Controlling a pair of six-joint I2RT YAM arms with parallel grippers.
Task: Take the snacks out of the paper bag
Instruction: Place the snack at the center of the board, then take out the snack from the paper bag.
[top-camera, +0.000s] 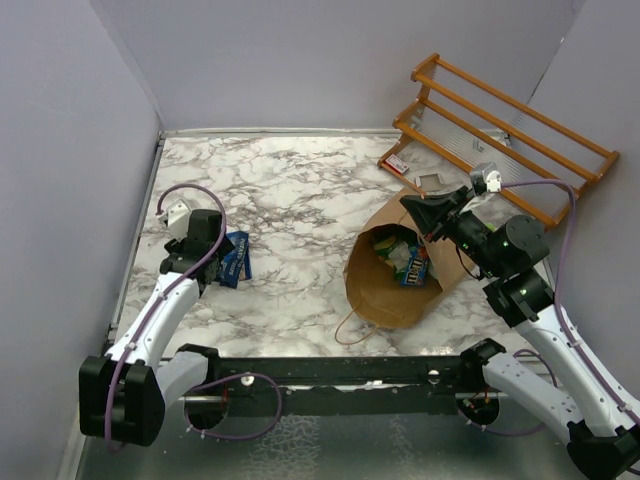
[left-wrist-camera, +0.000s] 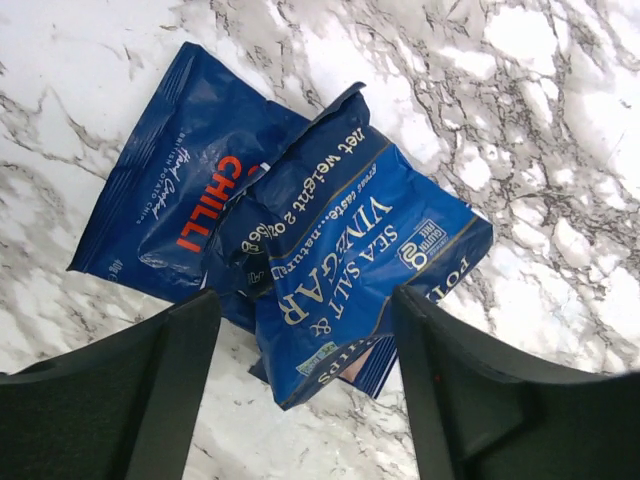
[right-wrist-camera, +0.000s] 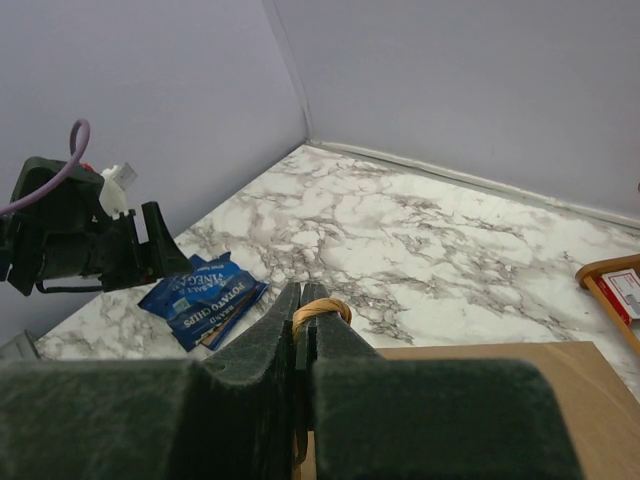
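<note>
The brown paper bag (top-camera: 395, 290) lies open on the marble table, right of centre, with green and blue snack packets (top-camera: 408, 258) inside. My right gripper (top-camera: 418, 211) is shut on the bag's twisted-paper handle (right-wrist-camera: 322, 310) at its far rim. Two blue packets (top-camera: 235, 258) lie on the table at the left. In the left wrist view they read chilli (left-wrist-camera: 175, 195) and sea salt and vinegar (left-wrist-camera: 350, 265). My left gripper (left-wrist-camera: 305, 390) is open just above them, its jaws either side of the vinegar packet, holding nothing.
A wooden slatted rack (top-camera: 500, 125) leans at the back right corner with a small red-and-white item (top-camera: 397, 163) by its foot. Grey walls close the left, back and right. The bag's other loop handle (top-camera: 345, 330) lies on the table near the front.
</note>
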